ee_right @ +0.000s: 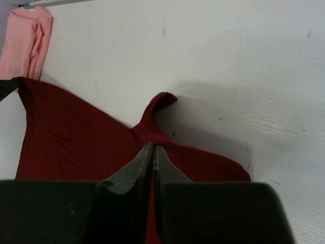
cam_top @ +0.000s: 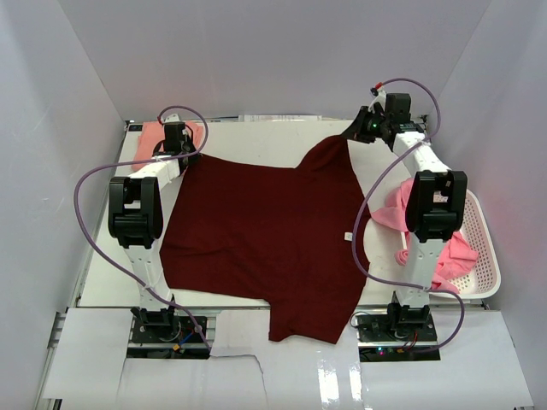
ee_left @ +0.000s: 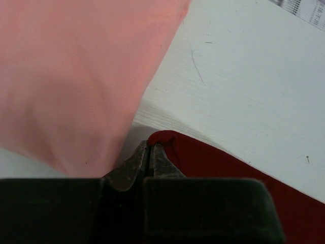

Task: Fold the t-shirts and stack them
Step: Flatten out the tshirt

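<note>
A dark maroon t-shirt point(cam_top: 265, 239) lies spread across the table, its near end hanging over the front edge. My left gripper point(cam_top: 181, 156) is shut on its far left corner point(ee_left: 161, 138). My right gripper point(cam_top: 357, 132) is shut on its far right corner, pinching a raised fold of cloth point(ee_right: 152, 122). A salmon pink t-shirt point(cam_top: 154, 137) lies folded at the far left, just behind the left gripper, and fills the left of the left wrist view point(ee_left: 76, 76). Brighter pink t-shirts point(cam_top: 395, 213) spill out of the basket on the right.
A white mesh basket point(cam_top: 483, 248) stands at the right edge of the table, behind the right arm. Bare white tabletop point(cam_top: 256, 141) runs along the far side between the two grippers. White walls close in the table on three sides.
</note>
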Tool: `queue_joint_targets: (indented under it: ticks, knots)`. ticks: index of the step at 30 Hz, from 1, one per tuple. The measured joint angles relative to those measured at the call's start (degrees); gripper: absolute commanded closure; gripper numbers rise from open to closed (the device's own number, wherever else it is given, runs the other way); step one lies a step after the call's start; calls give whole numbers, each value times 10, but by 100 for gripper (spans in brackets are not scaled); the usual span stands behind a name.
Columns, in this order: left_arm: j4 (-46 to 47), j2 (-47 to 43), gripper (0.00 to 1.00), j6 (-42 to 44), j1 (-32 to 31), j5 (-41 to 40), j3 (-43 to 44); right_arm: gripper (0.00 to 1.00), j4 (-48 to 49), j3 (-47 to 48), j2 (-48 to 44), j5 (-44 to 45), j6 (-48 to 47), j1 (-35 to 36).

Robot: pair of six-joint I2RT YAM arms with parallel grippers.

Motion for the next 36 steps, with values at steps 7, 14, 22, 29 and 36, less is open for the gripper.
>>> queue_joint_targets:
  ticks: [7, 14, 22, 29, 36]
  knots:
    - [0, -1, 100, 10, 0, 1, 0, 92, 1, -42, -67, 0, -6, 11]
    - [0, -9, 100, 10, 0, 1, -5, 92, 6, -110, -134, 3, -10, 26]
    - [-6, -28, 100, 11, 0, -3, -19, 92, 4, -169, -209, 4, -16, 40]
    - [-26, -38, 100, 10, 0, -16, -24, 92, 0, -198, -260, 9, -19, 50]
    - [-35, -43, 100, 10, 0, -23, -39, 92, -9, -259, -309, 19, -18, 75]
